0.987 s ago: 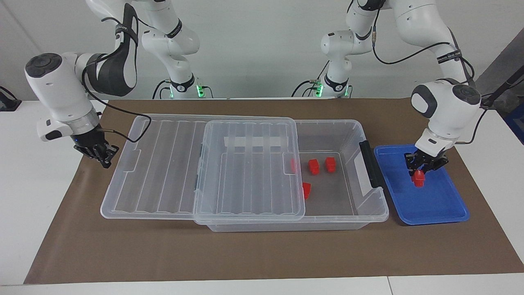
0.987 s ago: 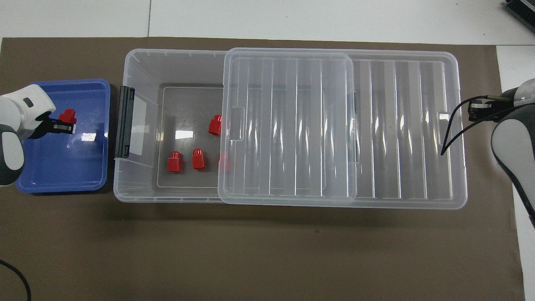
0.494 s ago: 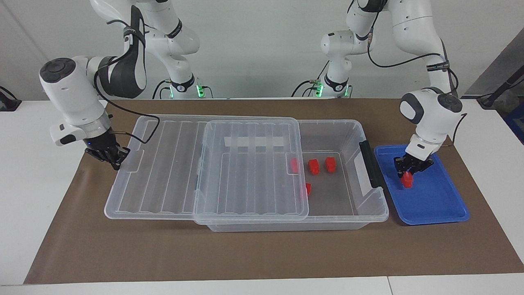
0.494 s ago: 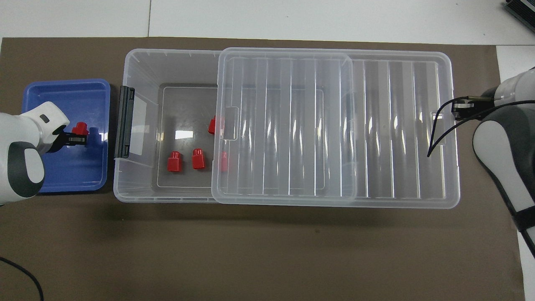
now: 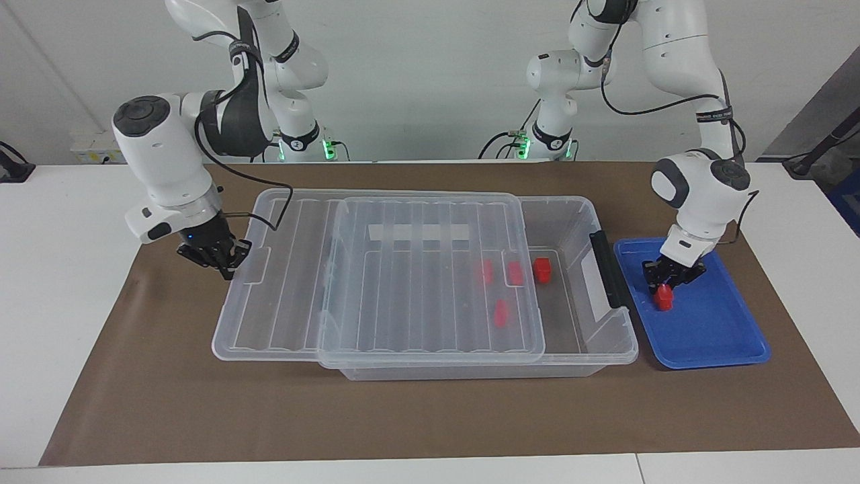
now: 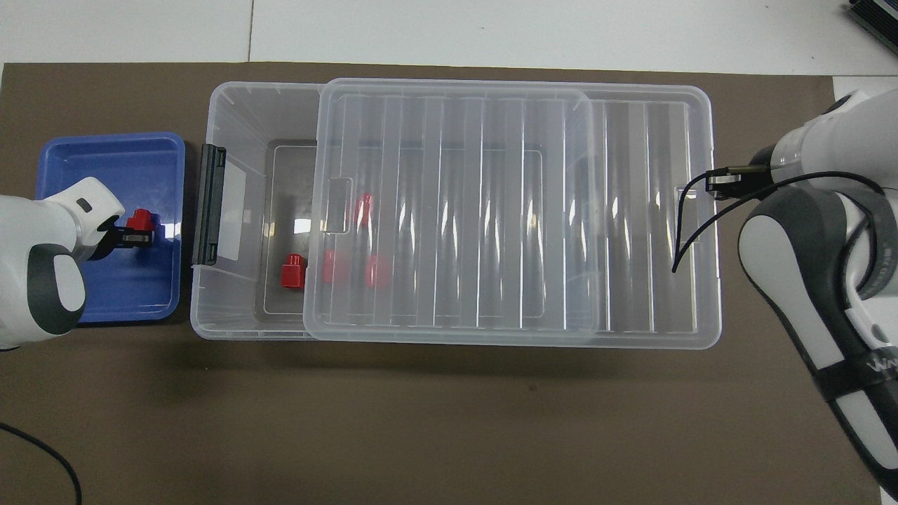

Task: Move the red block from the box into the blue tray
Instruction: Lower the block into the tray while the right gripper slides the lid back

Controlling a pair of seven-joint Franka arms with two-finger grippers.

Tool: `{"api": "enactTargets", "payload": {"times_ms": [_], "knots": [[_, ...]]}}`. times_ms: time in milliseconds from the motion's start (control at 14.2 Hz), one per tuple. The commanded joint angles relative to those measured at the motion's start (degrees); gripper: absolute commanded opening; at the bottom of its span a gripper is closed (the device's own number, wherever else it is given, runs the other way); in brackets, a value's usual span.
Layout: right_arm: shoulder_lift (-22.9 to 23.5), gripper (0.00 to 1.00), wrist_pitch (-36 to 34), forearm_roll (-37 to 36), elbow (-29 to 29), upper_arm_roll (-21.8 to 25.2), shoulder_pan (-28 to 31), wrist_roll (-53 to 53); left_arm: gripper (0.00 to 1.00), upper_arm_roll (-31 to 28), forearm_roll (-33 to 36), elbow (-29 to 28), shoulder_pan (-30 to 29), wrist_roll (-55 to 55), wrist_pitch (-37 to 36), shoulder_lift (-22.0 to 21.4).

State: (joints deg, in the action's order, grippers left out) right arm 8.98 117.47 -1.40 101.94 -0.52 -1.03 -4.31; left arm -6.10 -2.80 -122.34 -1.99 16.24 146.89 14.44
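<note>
Left gripper [image 5: 670,283], clamped on red block [image 5: 664,297] over blue tray [image 5: 712,336], frame right: probably lower before releasing; right gripper [image 5: 216,258] closed at lid [image 5: 376,269] edge.

High facing view, steep overhead, shared table [image 5: 430,417]

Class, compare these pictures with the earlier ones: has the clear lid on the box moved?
Yes. The lid, pushed at its end by the shut right gripper, has slid along the box toward the black latch, now covering three of the four red blocks inside.
</note>
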Motion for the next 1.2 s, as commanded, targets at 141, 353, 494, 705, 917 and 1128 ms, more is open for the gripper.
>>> {"api": "enactTargets", "payload": {"times_ms": [141,353,494,705,917,1128], "knots": [[0.60,0.00,0.83,0.78,0.55,-3.25,-0.98,1.67,0.35,-0.14,-0.98,-2.28,0.05,0.10,3.58,0.15],[0.69,0.00,0.74,0.78,0.81,-5.62,-1.08,1.67,1.00,-0.14,-0.98,-2.20,0.14,0.46,3.32,0.15],[0.69,0.00,0.74,0.78,0.81,-7.20,-1.08,1.67,1.00,-0.14,-0.98,-1.67,0.05,1.24,2.62,0.15],[0.69,0.00,0.83,0.78,0.72,-8.88,-1.08,1.23,1.00,-0.14,-0.98,2.09,0.14,2.48,-2.19,-0.11],[0.69,0.00,0.83,0.78,0.72,-10.20,-1.08,1.05,1.00,-0.23,-0.98,11.83,0.49,2.56,-15.63,-0.29],[0.78,0.00,0.74,0.78,0.72,-10.73,-1.08,1.14,1.00,-0.23,-0.98,19.84,0.76,2.48,-26.98,-1.51]]}}
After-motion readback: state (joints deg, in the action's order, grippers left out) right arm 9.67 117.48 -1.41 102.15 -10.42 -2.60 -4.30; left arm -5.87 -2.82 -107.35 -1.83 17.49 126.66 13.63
